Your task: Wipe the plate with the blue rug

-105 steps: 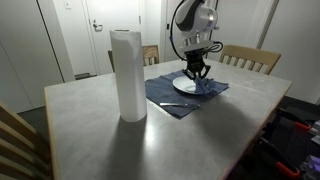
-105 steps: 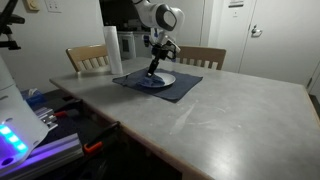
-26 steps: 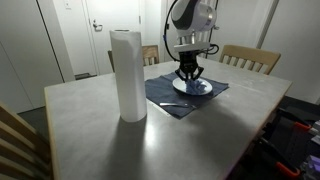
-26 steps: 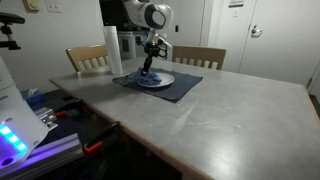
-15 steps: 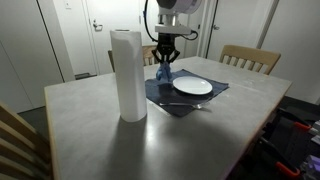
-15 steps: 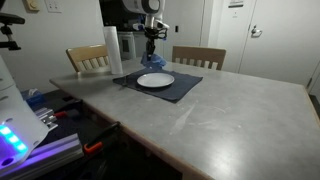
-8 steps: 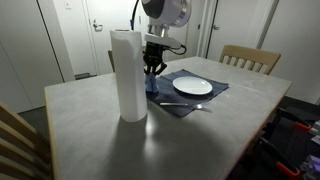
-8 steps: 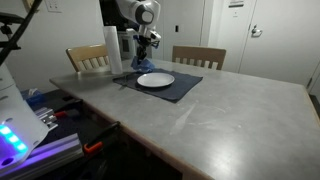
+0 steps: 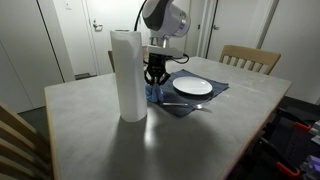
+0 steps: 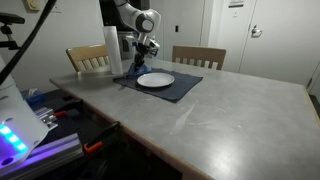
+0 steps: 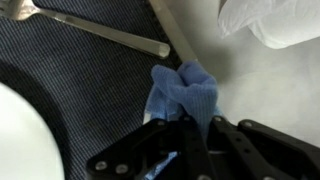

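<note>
The gripper (image 11: 186, 126) was shut tight on the blue cloth (image 11: 188, 90). In the wrist view, its two dark fingers (image 11: 200, 135) pinched the top of the cloth, and the rest of the cloth bunched out below them. The cloth sat right at the edge of the dark mat (image 11: 85, 85), partly over the mat and partly over the gray table (image 11: 270, 95). I could not tell if the cloth was touching the mat or hanging just above it.

The white plate (image 9: 194, 87) lay on the mat (image 9: 186, 99), near the cloth (image 9: 153, 93) but not touching it. Nothing was on the plate. In the wrist view only a piece of the plate (image 11: 25, 135) showed, in the lower corner.

A piece of silverware (image 11: 100, 32) lay on the mat, just beside the cloth. The tall paper towel roll (image 9: 127, 75) stood upright on the table (image 9: 100, 130), close to the gripper (image 9: 153, 80).

In an exterior view the gripper (image 10: 134, 64) hung low over the corner of the mat (image 10: 165, 90), between the roll (image 10: 113, 50) and the plate (image 10: 155, 79).
</note>
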`<action>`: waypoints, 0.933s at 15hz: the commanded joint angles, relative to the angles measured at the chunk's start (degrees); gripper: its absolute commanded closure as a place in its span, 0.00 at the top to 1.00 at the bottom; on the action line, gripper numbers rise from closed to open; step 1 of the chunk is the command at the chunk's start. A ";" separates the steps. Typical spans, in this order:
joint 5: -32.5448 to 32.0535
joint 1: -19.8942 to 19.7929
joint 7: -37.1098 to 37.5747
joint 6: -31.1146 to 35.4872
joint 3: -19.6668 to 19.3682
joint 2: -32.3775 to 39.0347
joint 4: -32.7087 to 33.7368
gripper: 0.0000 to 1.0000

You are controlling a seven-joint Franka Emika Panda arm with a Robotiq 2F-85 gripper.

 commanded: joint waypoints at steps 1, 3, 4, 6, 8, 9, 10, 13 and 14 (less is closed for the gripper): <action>0.06 0.12 1.10 -1.35 -1.15 1.38 0.45 0.02; 0.27 0.01 1.68 -1.17 -1.24 1.15 0.39 0.02; 0.22 -0.05 2.06 -1.34 -1.34 0.77 0.38 0.18; -0.07 -0.21 2.09 -1.61 -1.55 -0.31 0.21 0.42; -0.27 -0.52 1.50 -2.08 -1.78 -2.26 -0.50 0.56; -0.54 -0.49 1.50 -2.28 -2.03 -3.25 -0.78 0.64; -0.97 -0.39 1.59 -2.80 -2.37 -4.49 -1.05 0.70; -1.78 -0.44 1.12 -4.55 -2.82 -8.11 -1.31 0.92; -1.96 -0.53 1.00 -5.98 -2.78 -8.86 -0.85 0.98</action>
